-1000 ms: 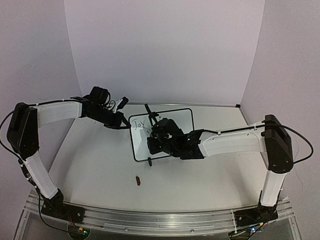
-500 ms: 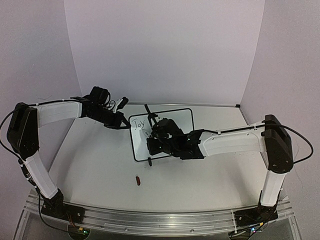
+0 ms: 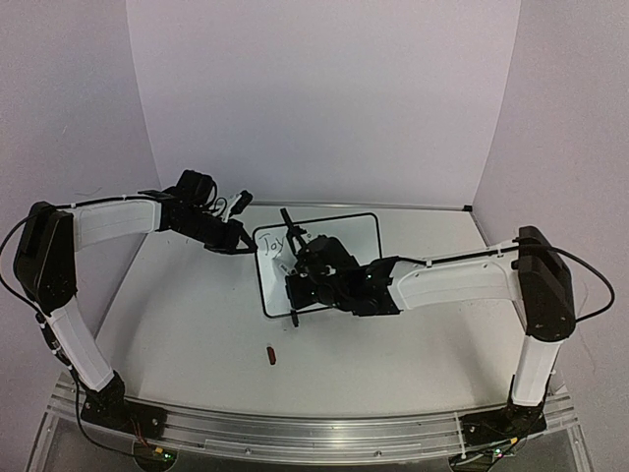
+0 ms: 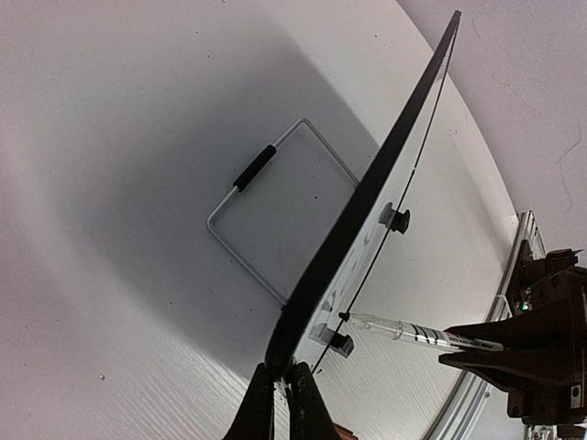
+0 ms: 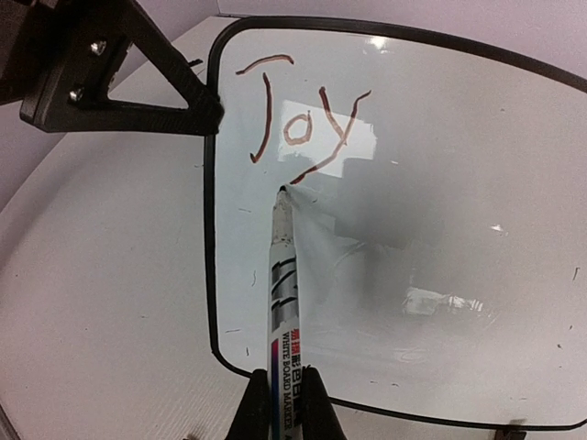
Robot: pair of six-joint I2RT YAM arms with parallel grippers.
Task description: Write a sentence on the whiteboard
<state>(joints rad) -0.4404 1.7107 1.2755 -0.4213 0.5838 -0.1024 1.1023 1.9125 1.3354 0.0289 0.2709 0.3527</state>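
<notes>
- Pinching the whiteboard's upper-left corner, the left tool point(image 4: 286, 385) is clenched on the black frame and steadies the board from that side.
- Near the whiteboard's front edge, a small red thing point(image 3: 270, 355) lies on the worktop point(image 3: 177, 324); it may be the marker's cap, but it is too small to be sure.
- The whiteboard point(image 5: 440, 183) sits mid-worktop between the two arms, tilted up off the surface; the left wrist view shows a wire stand point(image 4: 275, 220) behind it.
- One word, "Joy" point(image 5: 303, 119), is written in reddish ink at the whiteboard's upper-left corner. The rest of the whiteboard carries no writing.
- The marker point(image 5: 282, 284) has its tip slightly off the whiteboard just under the tail of the "y".
- Over the whiteboard's lower part, the right tool point(image 5: 280, 394) is clenched on the marker's barrel.
- Progress, as I judge it: a first word is done, so the task is in an early stage. A sentence calls for more words, and there is room right of and below "Joy".
</notes>
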